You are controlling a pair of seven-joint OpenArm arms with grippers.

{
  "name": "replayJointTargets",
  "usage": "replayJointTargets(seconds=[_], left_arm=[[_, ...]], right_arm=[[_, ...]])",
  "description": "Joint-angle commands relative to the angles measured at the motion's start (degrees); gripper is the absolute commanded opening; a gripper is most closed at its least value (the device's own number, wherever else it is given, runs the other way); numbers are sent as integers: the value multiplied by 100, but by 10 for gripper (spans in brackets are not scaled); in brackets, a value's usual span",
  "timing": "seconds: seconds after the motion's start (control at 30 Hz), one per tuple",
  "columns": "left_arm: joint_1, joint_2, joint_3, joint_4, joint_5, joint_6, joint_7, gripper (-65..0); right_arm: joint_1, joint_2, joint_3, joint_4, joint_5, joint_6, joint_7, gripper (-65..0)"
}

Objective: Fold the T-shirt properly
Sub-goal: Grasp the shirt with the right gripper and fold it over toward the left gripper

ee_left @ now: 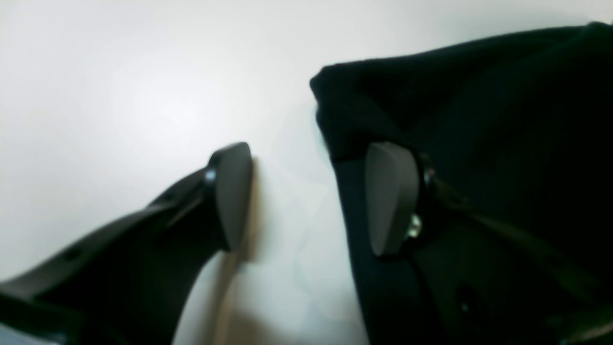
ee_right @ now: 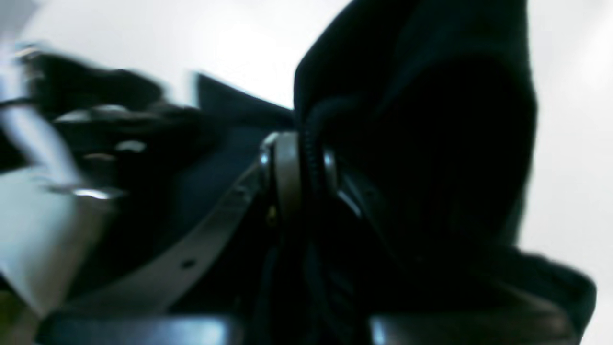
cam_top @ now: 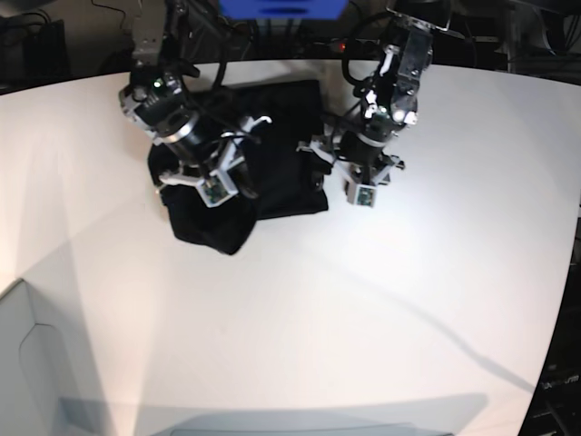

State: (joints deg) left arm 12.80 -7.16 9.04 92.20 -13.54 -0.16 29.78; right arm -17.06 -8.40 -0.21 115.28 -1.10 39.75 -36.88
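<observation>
**Right gripper pinching cloth, left gripper spread at the edge**

The T-shirt (cam_top: 272,150) lies at the far left of the surface (cam_top: 381,300), partly folded, with a bunched lobe hanging toward you at near left, under the right arm.

Right gripper (ee_right: 306,163): pressed together on a rope-like roll of black fabric, with more shirt draped over and past it. You can't tell from the wrist view how many layers are in that pinch.

Left gripper (ee_left: 313,196): spread, holding nothing. One pad (ee_left: 390,199) sits over the shirt's edge, the other (ee_left: 232,194) over bare surface beside it. The cloth corner is just beyond the pads. Whether the pad actually touches the fabric, I can't tell.

Risks from here, as I judge them:
- Only one arm has a grip. If you move the right one now, the shirt drags and the flat part skews.
- The pinch is on a bunched roll, so it may carry extra layers and fold lumpy, or slip out mid-lift.
- If the left gripper closes as it stands, it may catch only the top layer, or miss the hem.
- The arms are close over the shirt, so watch for a clash.
</observation>
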Motion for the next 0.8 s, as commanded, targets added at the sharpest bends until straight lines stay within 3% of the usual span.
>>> replayJointTargets(seconds=[0.0,0.23,0.43,0.77], left_arm=[[8,-9,-3,50,-31,-6,121,-283],[8,-9,-11,59,-31,21,121,-282],[96,-9,-38,340,-31,30,121,-280],[351,26,-803,868,-39,-6,121,-277]], right_arm=[[49,-17,-142,28,150,25,176,-650],[207,1,-731,-720,150,25,194,-650],[392,1,-784,-1159,150,25,203,-650],[427,27,-801,-1265,141,25,176,-650]])
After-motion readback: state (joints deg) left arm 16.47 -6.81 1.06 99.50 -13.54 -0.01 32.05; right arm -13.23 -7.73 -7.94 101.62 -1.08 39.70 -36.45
